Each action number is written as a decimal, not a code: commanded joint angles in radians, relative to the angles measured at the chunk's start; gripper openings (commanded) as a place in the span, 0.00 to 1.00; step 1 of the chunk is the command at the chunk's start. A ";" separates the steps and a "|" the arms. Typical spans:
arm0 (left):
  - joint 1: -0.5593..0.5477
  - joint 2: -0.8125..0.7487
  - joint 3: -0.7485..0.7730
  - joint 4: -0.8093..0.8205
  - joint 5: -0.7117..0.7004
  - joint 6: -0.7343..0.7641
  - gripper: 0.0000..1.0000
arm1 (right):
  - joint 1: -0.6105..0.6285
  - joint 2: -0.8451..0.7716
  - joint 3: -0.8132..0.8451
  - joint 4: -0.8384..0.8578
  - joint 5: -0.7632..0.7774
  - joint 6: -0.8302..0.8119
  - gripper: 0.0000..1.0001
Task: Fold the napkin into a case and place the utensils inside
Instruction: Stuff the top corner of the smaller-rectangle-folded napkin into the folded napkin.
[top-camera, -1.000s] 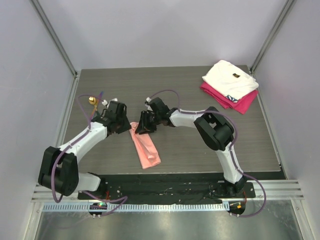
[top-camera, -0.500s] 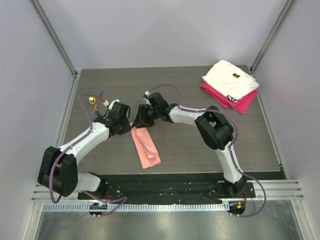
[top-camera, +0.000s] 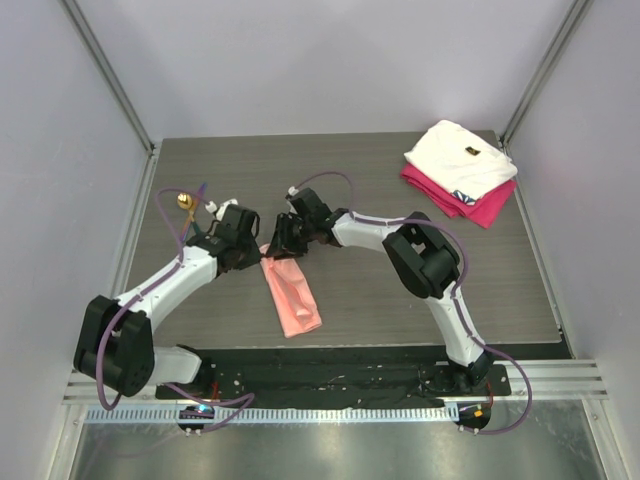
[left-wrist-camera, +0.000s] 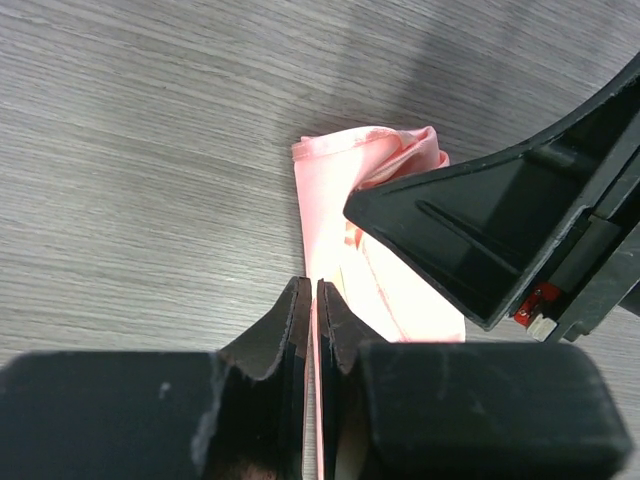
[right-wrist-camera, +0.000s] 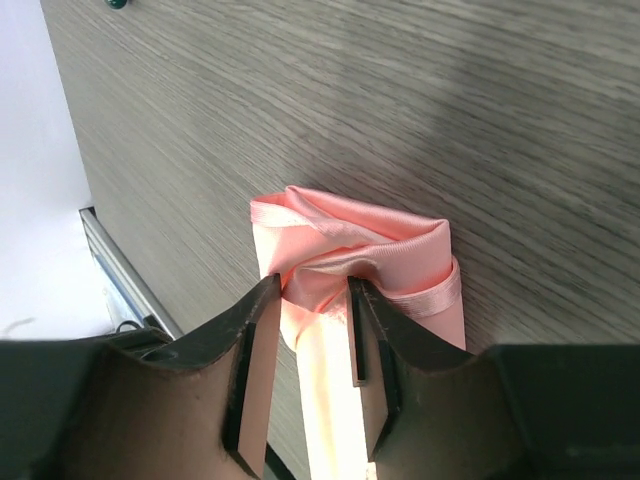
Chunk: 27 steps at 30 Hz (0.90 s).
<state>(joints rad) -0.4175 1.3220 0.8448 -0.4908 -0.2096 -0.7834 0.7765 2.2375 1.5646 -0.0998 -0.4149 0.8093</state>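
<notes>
Now, napkin (top-camera: 292, 295): below shut, empty left tool (left-wrist-camera: 314, 290), fold loose inside open right tool (right-wrist-camera: 312, 283).

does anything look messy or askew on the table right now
The thin salmon-pink cloth napkin lies as a narrow strip, but its far end is bunched into crumpled puckers between the right arm's jaws, not flat.
</notes>
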 joint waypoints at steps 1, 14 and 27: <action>0.002 0.006 0.007 0.012 0.003 -0.011 0.10 | 0.012 0.011 0.054 -0.028 0.048 -0.029 0.38; -0.036 0.092 0.089 -0.012 0.022 0.055 0.25 | -0.008 -0.111 -0.015 0.023 0.004 0.014 0.01; -0.148 0.232 0.183 -0.080 -0.177 0.076 0.17 | -0.028 -0.157 -0.118 0.086 -0.027 0.054 0.01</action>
<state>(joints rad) -0.5594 1.5406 0.9989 -0.5438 -0.2970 -0.7227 0.7574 2.1578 1.4750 -0.0589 -0.4297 0.8471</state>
